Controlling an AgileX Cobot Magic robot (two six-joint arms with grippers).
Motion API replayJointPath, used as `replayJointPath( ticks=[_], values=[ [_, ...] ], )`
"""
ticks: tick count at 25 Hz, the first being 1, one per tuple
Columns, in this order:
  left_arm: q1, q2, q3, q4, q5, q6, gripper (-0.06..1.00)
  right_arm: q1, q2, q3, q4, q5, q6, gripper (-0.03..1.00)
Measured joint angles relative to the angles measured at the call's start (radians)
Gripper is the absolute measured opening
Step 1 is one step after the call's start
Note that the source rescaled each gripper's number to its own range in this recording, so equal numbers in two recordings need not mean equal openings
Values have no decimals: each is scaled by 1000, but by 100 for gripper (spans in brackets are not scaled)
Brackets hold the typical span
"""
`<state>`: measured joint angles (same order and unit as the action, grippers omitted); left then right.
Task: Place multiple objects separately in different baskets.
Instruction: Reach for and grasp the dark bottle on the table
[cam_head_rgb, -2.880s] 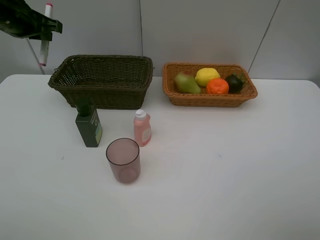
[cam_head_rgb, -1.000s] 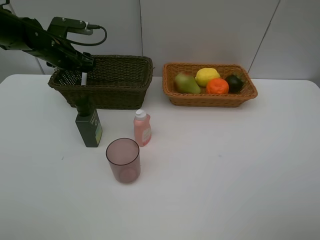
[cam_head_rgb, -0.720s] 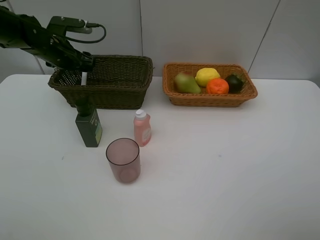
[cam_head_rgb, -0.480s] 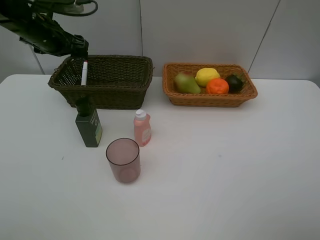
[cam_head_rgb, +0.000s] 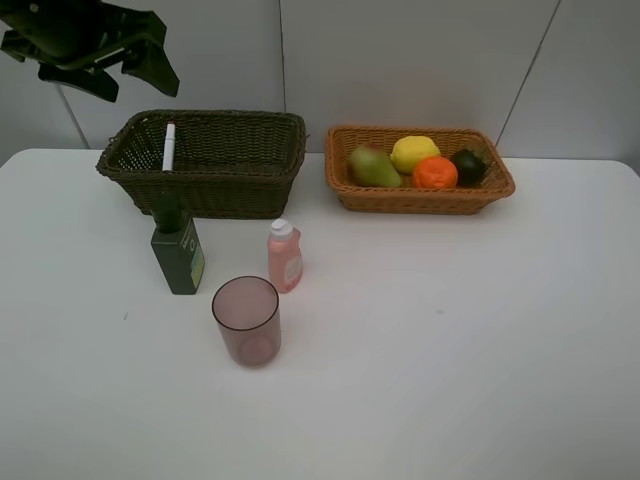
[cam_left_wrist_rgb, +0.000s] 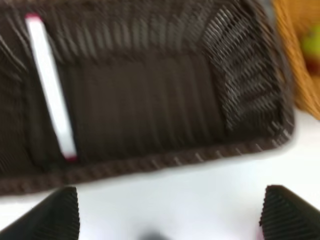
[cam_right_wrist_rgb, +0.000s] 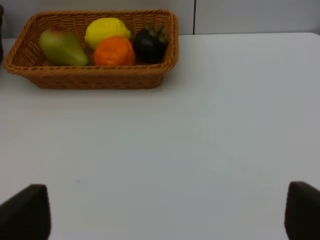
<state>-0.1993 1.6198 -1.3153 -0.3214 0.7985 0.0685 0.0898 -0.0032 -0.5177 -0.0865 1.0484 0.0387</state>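
The white red-tipped marker (cam_head_rgb: 168, 147) leans inside the dark olive-brown basket (cam_head_rgb: 230, 185) at its left end; in the left wrist view the marker (cam_left_wrist_rgb: 50, 87) lies against the basket wall (cam_left_wrist_rgb: 240, 85). My left gripper (cam_head_rgb: 130, 80) hangs open and empty above that basket's left end, its tips (cam_left_wrist_rgb: 172, 215) spread wide. The light orange-tan basket (cam_head_rgb: 420, 200) holds the pear (cam_head_rgb: 373, 166), lemon (cam_head_rgb: 414, 152), orange (cam_head_rgb: 435, 172) and mangosteen (cam_head_rgb: 470, 163). My right gripper (cam_right_wrist_rgb: 162, 215) is open over bare table, out of the high view. The dark green bottle (cam_head_rgb: 178, 250), pink bottle (cam_head_rgb: 284, 255) and pink cup (cam_head_rgb: 246, 320) stand on the table.
The white table (cam_head_rgb: 450, 330) stretches wide to the right and front of the cup. The two bottles and the cup stand close together just in front of the dark basket. A grey wall rises behind both baskets.
My left gripper let go of the marker inside the dark basket, then rose up and back to the left. The marker stays leaning at the basket's left end.
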Motion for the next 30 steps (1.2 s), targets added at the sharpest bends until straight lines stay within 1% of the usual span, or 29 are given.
replayJointPath(
  ticks=[2,4,8,13,16,21,24,30],
  values=[
    [-25,-1,0,21,57,-34,96,0,0,0,0,0,0,100],
    [-58,-1,0,61,99,-68,96,0,0,0,0,0,0,100],
    [-108,-1,0,125,140,-142,96,0,0,0,0,0,0,100],
    [-151,19,3,162,173,-197,96,0,0,0,0,0,0,100],
    [-165,32,27,169,173,-221,96,0,0,0,0,0,0,100],
    [-166,38,90,172,151,-248,96,0,0,0,0,0,0,100],
    [-166,38,136,172,113,-257,96,0,0,0,0,0,0,100],
    [-166,38,215,141,5,-269,96,0,0,0,0,0,0,100]
  ],
)
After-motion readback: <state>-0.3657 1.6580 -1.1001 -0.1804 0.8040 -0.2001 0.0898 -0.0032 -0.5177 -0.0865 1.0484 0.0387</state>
